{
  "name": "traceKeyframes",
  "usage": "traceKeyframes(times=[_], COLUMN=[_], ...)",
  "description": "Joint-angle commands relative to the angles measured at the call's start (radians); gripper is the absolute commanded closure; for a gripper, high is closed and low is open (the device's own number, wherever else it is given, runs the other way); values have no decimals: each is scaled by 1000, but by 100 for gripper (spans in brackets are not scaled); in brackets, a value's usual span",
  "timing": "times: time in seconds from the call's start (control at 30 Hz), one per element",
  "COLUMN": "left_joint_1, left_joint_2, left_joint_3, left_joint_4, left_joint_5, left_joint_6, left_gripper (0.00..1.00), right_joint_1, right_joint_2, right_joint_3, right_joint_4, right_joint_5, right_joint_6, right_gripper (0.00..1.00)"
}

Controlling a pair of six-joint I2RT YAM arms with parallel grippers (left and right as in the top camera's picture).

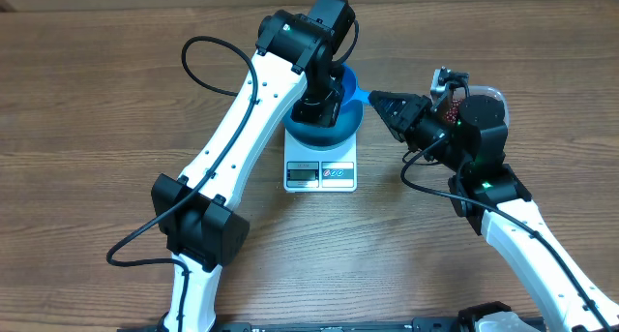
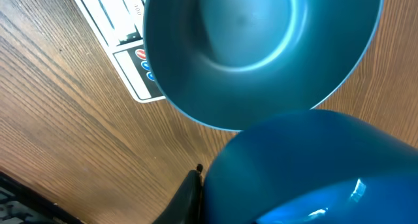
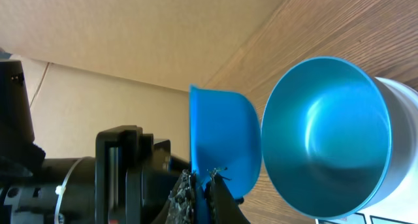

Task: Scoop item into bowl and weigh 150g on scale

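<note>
**Scoop meets empty bowl on the scale**

Right claw [image 3: 199, 179], clamped on the blue scoop [image 3: 225, 136], brings it to the rim of the bowl [image 3: 326, 132]. The bowl sits mid-frame on the scale [image 1: 322, 172], likely for weighing. Beans [image 1: 448, 107] wait upper right. Whether the left claw [image 1: 317, 107] is parted cannot be told.

Scale [image 1: 321, 173] sat at middle of table [image 1: 97, 129], bowl [image 1: 329, 135] on it. Scoop [image 1: 350, 85] just beside bowl's far right rim, between bowl and right gripper [image 1: 377, 98]. Tub [image 1: 489, 90] holding beans [image 1: 448, 107] right of scale, behind right wrist.
</note>
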Motion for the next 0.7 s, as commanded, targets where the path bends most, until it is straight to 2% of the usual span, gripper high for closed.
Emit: traceKeyframes(times=[0.0,0.03,0.13,0.33,0.67], left_joint_1=[-5,-5,-3,11,47], left_joint_2=[-42,-42,-42,-42,-79], left_joint_3=[28,28,28,28,29], left_joint_4=[1,1,9,13,64], left_joint_5=[-19,-19,-19,-18,-20], left_joint_6=[13,13,13,34,207], left_gripper=[77,62,0,1,0], right_joint_1=[5,5,5,5,2], right_joint_2=[-4,-4,-4,-4,-4], right_joint_3=[19,19,19,19,19], right_joint_4=[-2,-2,-2,-2,-17], right_joint_5=[11,11,11,12,58], right_joint_6=[-7,-7,-7,-8,-18], right_gripper=[96,96,96,96,96])
